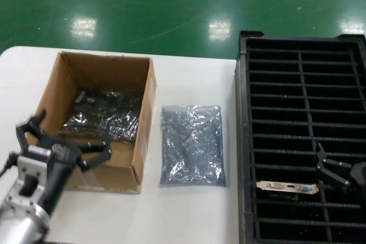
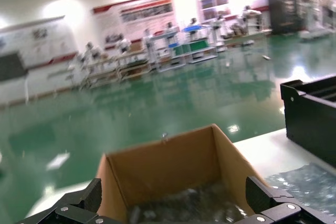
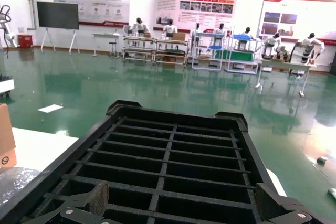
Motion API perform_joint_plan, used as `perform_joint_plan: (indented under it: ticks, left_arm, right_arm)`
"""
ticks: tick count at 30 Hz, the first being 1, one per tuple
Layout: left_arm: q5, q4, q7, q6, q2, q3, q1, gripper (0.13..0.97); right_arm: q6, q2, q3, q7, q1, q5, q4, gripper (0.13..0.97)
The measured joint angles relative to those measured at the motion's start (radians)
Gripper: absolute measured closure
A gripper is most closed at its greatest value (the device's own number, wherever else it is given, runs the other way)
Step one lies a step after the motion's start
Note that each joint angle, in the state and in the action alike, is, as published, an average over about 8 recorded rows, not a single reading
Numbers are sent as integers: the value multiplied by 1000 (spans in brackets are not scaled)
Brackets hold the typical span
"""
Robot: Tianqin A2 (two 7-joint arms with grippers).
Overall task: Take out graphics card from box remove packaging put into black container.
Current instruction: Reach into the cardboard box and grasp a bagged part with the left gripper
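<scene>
The brown box [image 1: 144, 119] stands open on the left of the white table; a shiny crinkled bag with something dark inside [image 1: 106, 115] lies in it. Flat on the table between box and black container [image 1: 243, 141] lies the grey-blue packaging [image 1: 191, 144]. The graphics card's silver bracket [image 1: 286, 187] shows in a near slot of the container; its board is hidden. My left gripper [image 1: 66, 140] hangs open over the box's near-left corner, nothing between its fingers [image 2: 265, 195]. My right gripper [image 1: 330, 170] is open just right of the bracket, over the container's ribs [image 3: 168, 163].
The table's far edge runs just behind the box. Green floor lies beyond the far edge. The box [image 2: 163, 169] and the container's corner [image 2: 312, 114] show ahead in the left wrist view. A box corner [image 3: 6, 140] shows in the right wrist view.
</scene>
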State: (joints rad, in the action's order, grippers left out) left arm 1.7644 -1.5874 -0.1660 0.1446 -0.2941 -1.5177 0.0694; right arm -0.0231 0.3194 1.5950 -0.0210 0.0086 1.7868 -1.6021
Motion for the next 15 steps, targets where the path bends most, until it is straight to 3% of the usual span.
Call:
perform_joint_plan:
  ticks: [4,7,12,15]
  left_arm:
    - [-7,49,-89,76,-60,21,84,132]
    - [-35,113,-140,135,-132,2,175,132]
    - [-133,262,-158,271,-259,-112,356,132]
    - [-199,367,-158,366,-305,-199,467,132]
  right_arm:
    - [0,0,0,0,0,0,0,129]
    - [0,0,0,0,0,0,0,129]
    - [0,0,0,0,0,0,0,129]
    - [0,0,0,0,0,0,0,129]
